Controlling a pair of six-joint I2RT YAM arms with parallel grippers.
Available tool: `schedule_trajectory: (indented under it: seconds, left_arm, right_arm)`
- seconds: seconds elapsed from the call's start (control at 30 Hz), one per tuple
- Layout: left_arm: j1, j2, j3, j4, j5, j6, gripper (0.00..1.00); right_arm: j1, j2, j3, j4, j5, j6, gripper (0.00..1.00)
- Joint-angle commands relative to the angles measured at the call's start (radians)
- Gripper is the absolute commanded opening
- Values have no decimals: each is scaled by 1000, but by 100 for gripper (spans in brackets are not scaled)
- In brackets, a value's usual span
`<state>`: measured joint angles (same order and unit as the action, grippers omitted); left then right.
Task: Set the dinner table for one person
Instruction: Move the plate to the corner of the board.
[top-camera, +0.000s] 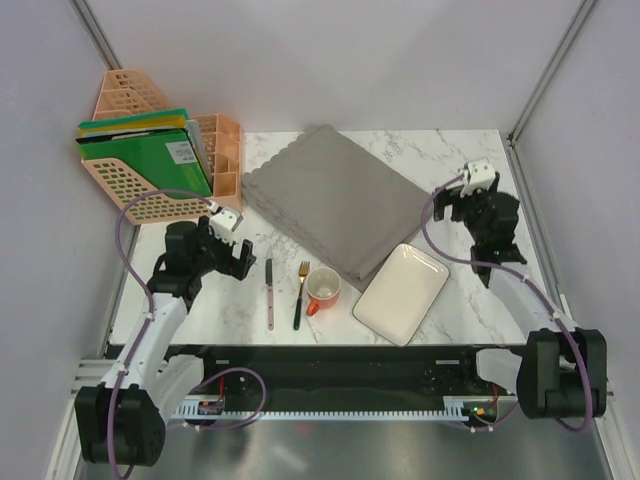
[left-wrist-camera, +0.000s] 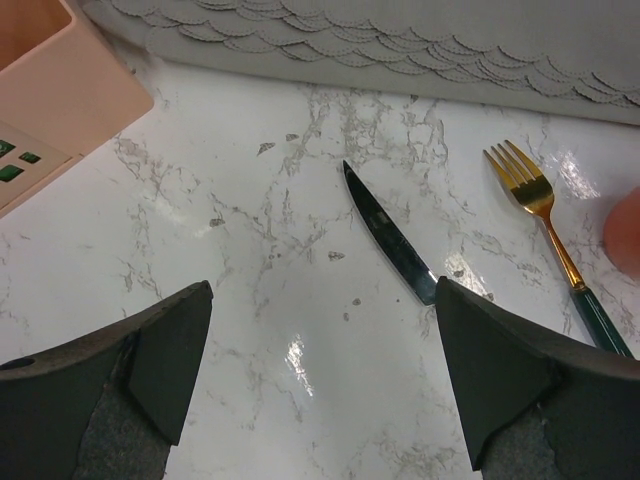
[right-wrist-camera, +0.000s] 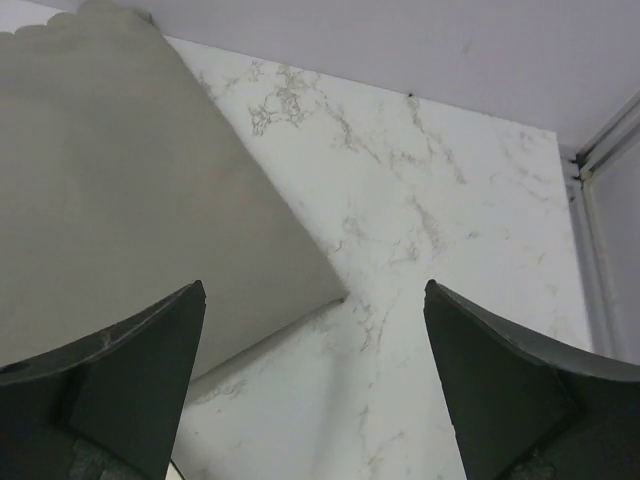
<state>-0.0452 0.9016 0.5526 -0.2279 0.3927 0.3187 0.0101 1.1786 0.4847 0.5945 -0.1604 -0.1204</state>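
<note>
The white marble dinner table (top-camera: 450, 160) carries a grey scallop-edged placemat (top-camera: 335, 195) lying at an angle at the back. In front of it lie a white rectangular plate (top-camera: 402, 293), an orange mug (top-camera: 324, 290), a gold fork with a green handle (top-camera: 300, 293) and a knife (top-camera: 269, 292). My left gripper (top-camera: 238, 257) is open and empty just left of the knife; its wrist view shows the knife blade (left-wrist-camera: 388, 235) and the fork (left-wrist-camera: 545, 220). My right gripper (top-camera: 452, 205) is open and empty over the placemat's right corner (right-wrist-camera: 335, 290).
A peach mesh file organiser (top-camera: 150, 150) with green folders stands at the back left, its corner in the left wrist view (left-wrist-camera: 60, 90). Metal frame rails (top-camera: 530, 200) run along the table's right edge. White walls enclose the back and sides.
</note>
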Motion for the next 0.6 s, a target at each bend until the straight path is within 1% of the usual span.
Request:
schedule_trajectory:
  seconds: [0.0,0.03,0.07,0.1,0.13,0.17,0.2,0.33,0.37,0.4,0.43,0.5,0.53,0.57]
  left_arm:
    - [4,-6,47,-19,12,20,100]
    - [4,3,78,-100,47,81,100]
    - [4,14,93,-135,63,110,100]
    - [4,31,118,-163,73,131,100]
    - [4,37,128,-189,77,150,100]
    - [4,48,139,-214,71,152,100]
    - [4,56,161,-226,64,149,100]
    - [4,144,239,-286,57,148,100]
    - [4,160,260,-341,64,145,100]
    - [4,177,306,-369,77,154,100]
    - [4,189,325,-404,112,161,100]
    - [4,174,348,-439,132,183,100]
    - [4,160,351,-441,144,192,100]
    - [4,122,352,-442,143,195,100]
  right_arm:
    - [-1,-25,379,-693,-59,-180,98]
    - [-5,36,473,-848,-120,-203,98]
    - [-6,74,559,-980,-219,-229,98]
    - [-7,114,707,-1223,-282,-248,98]
    - [-6,181,766,-1328,-342,-275,98]
    - [-7,199,805,-1398,-444,-286,98]
    - [-6,202,821,-1461,-487,-298,98]
    - [-7,119,790,-1444,-527,-257,98]
    - [-6,107,802,-1455,-516,-255,98]
    - [-6,93,810,-1460,-474,-219,98]
    - [-6,76,819,-1473,-475,-216,98]
    - [-6,72,854,-1545,-508,-214,98]
    - [-6,73,864,-1565,-552,-193,98]
    - [-7,75,862,-1575,-573,-165,91]
